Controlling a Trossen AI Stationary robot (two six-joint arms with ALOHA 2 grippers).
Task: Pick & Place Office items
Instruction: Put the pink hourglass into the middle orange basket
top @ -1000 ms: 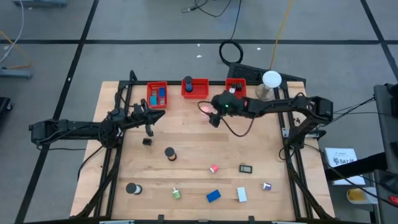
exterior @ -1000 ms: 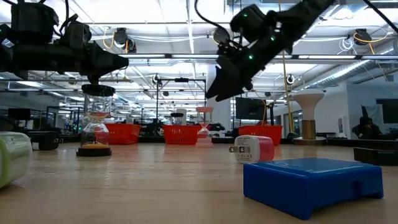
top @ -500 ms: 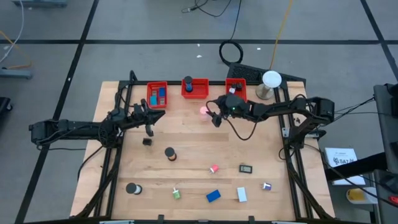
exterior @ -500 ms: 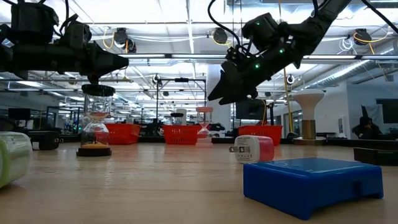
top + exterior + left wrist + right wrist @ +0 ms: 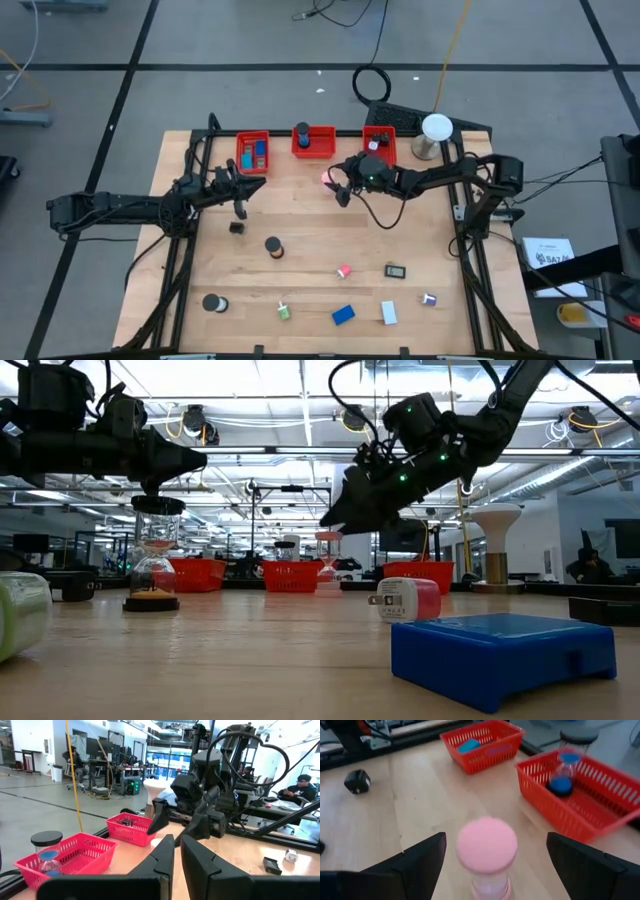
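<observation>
A: What has been changed since a second ago?

B: From above, the right gripper (image 5: 341, 192) has been moved only slightly. It is now placed just beside the pink-capped hourglass (image 5: 328, 177) on the pale wooden table (image 5: 310, 250). The left gripper (image 5: 240, 207) has not been moved.

A: What else is seen from above?

B: Three red plastic mesh bins are lined along the far edge. Blue blocks are held in the left bin (image 5: 253, 152) and a blue-sand hourglass with a black cap in the middle bin (image 5: 313, 141). Small items are scattered nearer the front: a blue rectangular block (image 5: 343, 315), a black round roll (image 5: 211, 303), a pink bit (image 5: 344, 271).

A: And at table height?

B: The right gripper (image 5: 335, 520) is held above the table, in front of the distant bins. The blue rectangular block (image 5: 502, 657) is seen close up.

A: The left wrist view?

B: The left fingers (image 5: 161, 860) are pressed nearly together, with nothing between them.

A: The right wrist view?

B: The right fingers (image 5: 422, 856) are spread wide on either side of the pink-capped hourglass (image 5: 486, 847), which is left upright and untouched.
</observation>
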